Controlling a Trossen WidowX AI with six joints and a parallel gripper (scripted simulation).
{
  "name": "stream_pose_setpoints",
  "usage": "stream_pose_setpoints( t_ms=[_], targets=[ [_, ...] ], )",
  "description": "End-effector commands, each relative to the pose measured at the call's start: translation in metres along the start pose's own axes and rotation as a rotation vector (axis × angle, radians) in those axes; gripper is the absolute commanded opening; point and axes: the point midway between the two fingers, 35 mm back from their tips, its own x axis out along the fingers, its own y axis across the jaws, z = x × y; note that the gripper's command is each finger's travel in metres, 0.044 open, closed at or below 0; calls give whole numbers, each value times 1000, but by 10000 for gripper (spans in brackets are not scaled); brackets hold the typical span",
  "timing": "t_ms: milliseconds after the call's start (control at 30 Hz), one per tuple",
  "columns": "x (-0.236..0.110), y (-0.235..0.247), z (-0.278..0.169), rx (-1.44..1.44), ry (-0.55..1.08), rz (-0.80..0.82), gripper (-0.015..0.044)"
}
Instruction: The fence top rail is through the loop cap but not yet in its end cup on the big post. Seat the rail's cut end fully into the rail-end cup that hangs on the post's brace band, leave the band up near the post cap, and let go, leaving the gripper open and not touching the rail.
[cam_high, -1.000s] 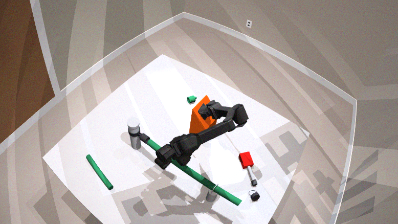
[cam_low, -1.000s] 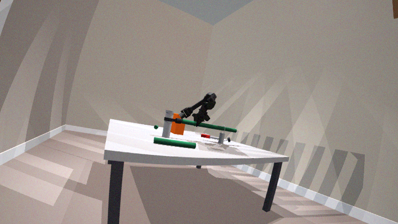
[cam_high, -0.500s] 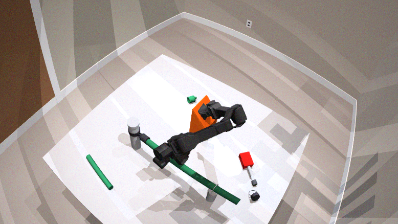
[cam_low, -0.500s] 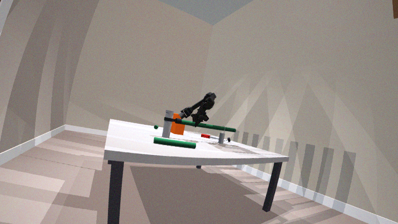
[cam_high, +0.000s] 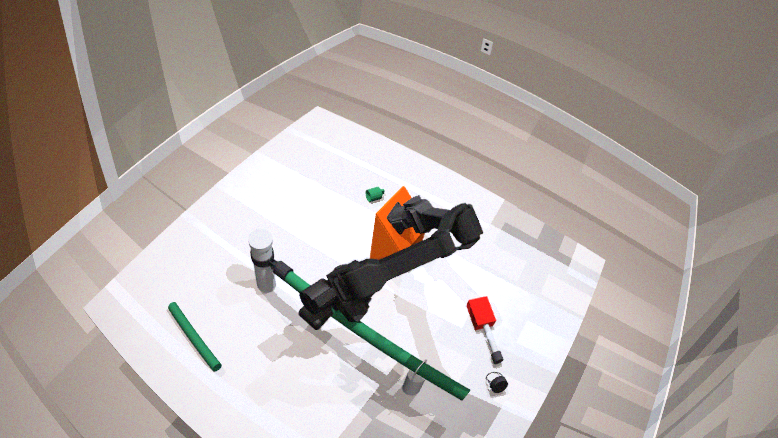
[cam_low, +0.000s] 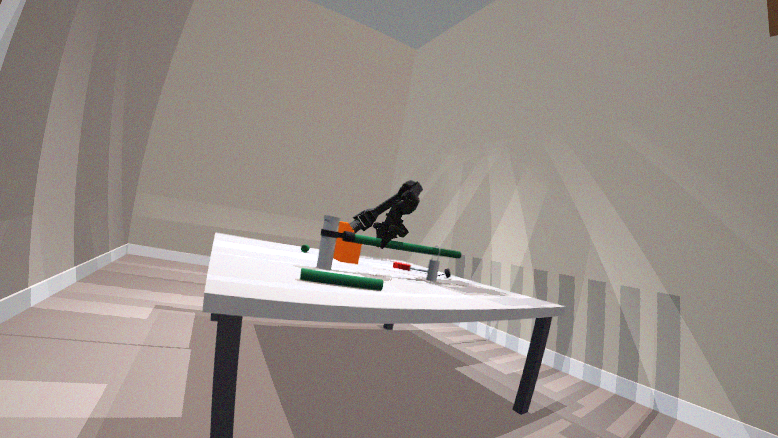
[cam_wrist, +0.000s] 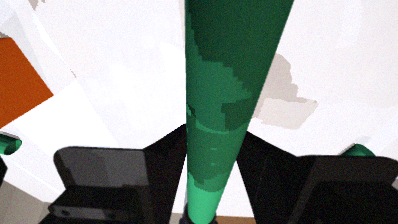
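Note:
The green top rail (cam_high: 391, 348) (cam_low: 419, 248) (cam_wrist: 225, 90) runs level from the big grey post (cam_high: 263, 277) (cam_low: 327, 253) to the thin loop cap (cam_high: 418, 368) on the small post (cam_high: 412, 384) (cam_low: 432, 270). A dark brace band (cam_high: 260, 263) (cam_low: 328, 233) sits high on the big post, just under its cap (cam_high: 260, 239). The black rail-end cup (cam_high: 282, 268) hangs from the band, and the rail's cut end meets its mouth; I cannot tell how deep it sits. My gripper (cam_high: 325, 310) (cam_low: 388, 237) (cam_wrist: 210, 129) is shut on the rail, a short way from the cup.
On the white table (cam_high: 304, 152) (cam_low: 261, 293): a loose green rod (cam_high: 194, 336) (cam_low: 341, 279) front left, an orange block (cam_high: 389, 233) (cam_low: 348, 249) behind the arm, a small green cap (cam_high: 374, 193), a red-headed tool (cam_high: 481, 312) (cam_low: 401, 265), and a black round part (cam_high: 496, 383).

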Motion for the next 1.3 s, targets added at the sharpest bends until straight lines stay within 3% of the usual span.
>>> stream_pose_setpoints(
  t_ms=[0,1267],
  targets=[
    [-2,2,-9,5,21,-1,0],
    [-1,0,-2,-1,5,0,0]
  ],
)
